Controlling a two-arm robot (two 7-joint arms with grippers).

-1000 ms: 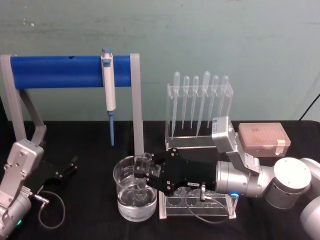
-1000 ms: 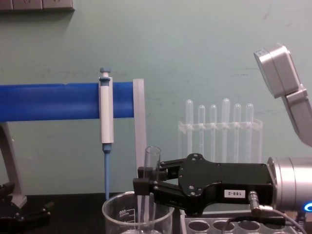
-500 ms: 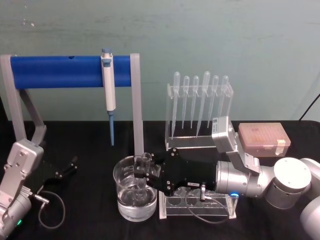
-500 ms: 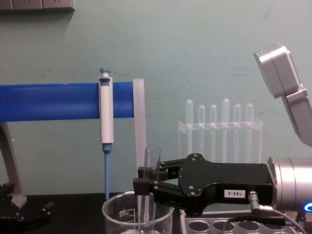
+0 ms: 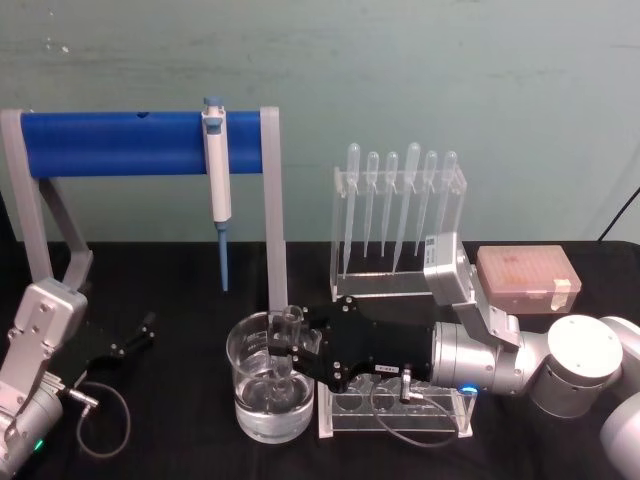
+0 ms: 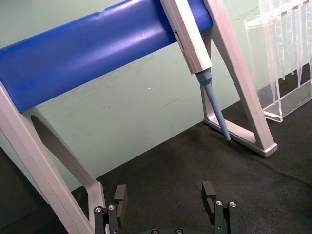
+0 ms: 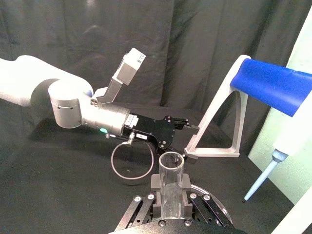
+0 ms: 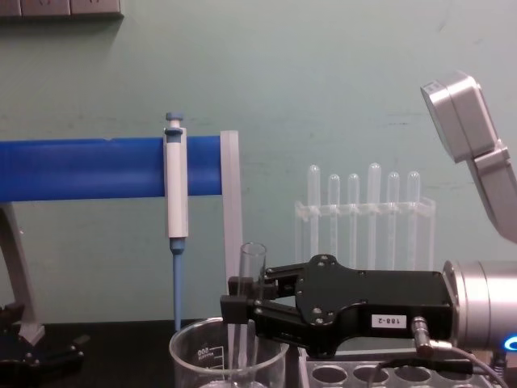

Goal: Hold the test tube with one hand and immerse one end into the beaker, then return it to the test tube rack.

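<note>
The test tube stands upright with its lower end inside the beaker, below the rim. My right gripper is shut on the test tube just above the beaker's rim, reaching in from the right. From the head view, the test tube dips into the beaker, which has liquid at its bottom, and the right gripper clamps it. The right wrist view looks down the open rim of the test tube between the fingers. My left gripper rests open on the table at far left, also seen as the left gripper.
A blue bar stand carries a blue-and-white pipettor behind the beaker. A clear rack of plastic pipettes stands at the back. A clear tube rack lies under my right arm. A pink tip box sits at the right.
</note>
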